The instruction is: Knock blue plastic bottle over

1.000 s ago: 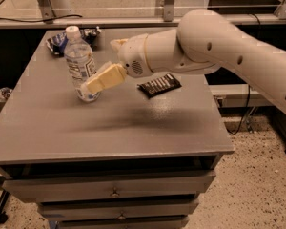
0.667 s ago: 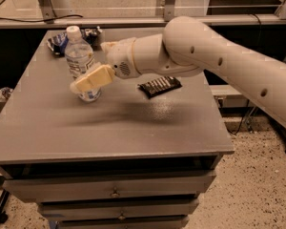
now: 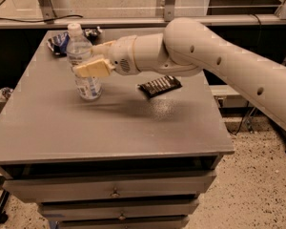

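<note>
The blue plastic bottle [image 3: 78, 49], clear with a white cap and a white-and-blue label, stands upright at the back left of the grey table [image 3: 109, 132]. My gripper [image 3: 80, 70], with cream fingers, is at the end of the white arm that reaches in from the right. It is partly open and empty. It sits in front of the bottle's middle and overlaps it, hiding part of the label. I cannot tell whether it touches the bottle.
A flat black candy-bar wrapper [image 3: 159, 86] lies right of the bottle, under my arm. A blue-and-silver snack bag [image 3: 58, 42] lies at the back left corner. The table has drawers [image 3: 114, 192] in front. A metal rail runs behind it.
My gripper has moved left, from the bottle's right side to in front of its middle. The bottle still stands upright in the same place.
</note>
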Action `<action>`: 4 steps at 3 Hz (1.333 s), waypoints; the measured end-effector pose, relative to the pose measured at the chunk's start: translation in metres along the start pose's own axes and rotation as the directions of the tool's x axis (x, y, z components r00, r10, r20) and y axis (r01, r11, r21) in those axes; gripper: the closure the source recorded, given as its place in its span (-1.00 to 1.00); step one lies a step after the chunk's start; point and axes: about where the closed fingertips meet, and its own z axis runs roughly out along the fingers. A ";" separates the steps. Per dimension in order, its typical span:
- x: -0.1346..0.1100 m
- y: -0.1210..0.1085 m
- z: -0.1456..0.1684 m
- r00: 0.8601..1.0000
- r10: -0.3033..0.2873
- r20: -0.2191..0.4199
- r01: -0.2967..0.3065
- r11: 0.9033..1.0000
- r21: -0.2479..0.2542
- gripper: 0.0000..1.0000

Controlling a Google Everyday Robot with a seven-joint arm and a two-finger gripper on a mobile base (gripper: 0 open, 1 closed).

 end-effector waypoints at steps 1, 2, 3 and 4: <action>-0.017 -0.012 -0.015 1.000 -0.027 0.000 0.027 0.999 0.021 0.26; -0.045 -0.028 -0.031 0.994 -0.102 -0.042 0.104 0.994 0.028 0.71; -0.080 -0.049 -0.044 0.958 -0.234 -0.166 0.240 0.971 0.012 1.00; -0.077 -0.065 -0.036 0.854 -0.369 -0.366 0.370 0.926 -0.070 1.00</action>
